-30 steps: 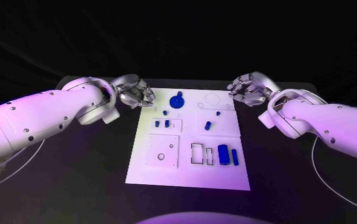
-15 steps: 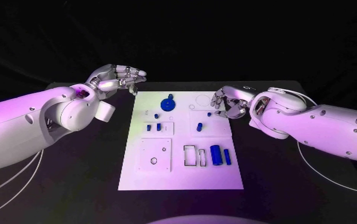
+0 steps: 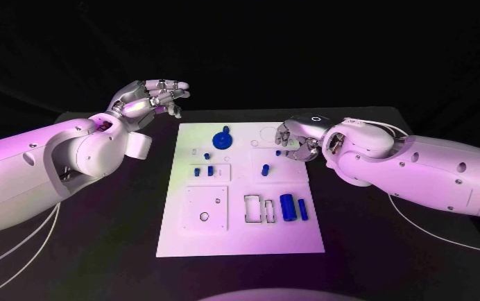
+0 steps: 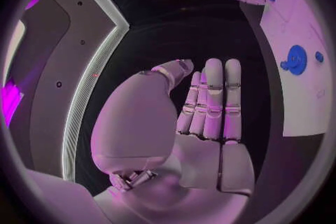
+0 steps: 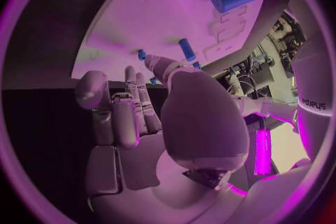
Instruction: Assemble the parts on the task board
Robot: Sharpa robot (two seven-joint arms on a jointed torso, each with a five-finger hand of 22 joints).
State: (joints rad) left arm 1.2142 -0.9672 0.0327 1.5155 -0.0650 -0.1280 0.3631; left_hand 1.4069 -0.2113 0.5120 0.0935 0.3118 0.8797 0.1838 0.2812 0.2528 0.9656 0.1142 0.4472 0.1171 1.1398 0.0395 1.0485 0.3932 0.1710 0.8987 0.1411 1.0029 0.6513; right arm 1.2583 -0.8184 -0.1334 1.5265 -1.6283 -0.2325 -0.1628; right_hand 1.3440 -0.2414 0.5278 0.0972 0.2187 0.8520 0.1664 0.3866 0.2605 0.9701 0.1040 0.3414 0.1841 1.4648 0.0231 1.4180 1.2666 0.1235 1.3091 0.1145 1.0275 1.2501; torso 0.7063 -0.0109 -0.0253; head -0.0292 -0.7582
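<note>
Left hand [image 3: 150, 98] lifted higher off far-left board corner since earlier frame, fingers loosely extended, empty. Right hand [image 3: 298, 140] moved inward over task board [image 3: 240, 235] right edge, fingers curled, holding nothing. Parts [image 3: 292, 207] lie on board.

1. Your head camera looks down at an angle onto the counter [image 3: 120, 238] and the task board [image 3: 240, 231].
2. Your left wrist camera sits close behind the left hand [image 4: 203, 123].
3. Your right wrist camera sits close behind the right hand [image 5: 140, 123]; all three views share the board.
</note>
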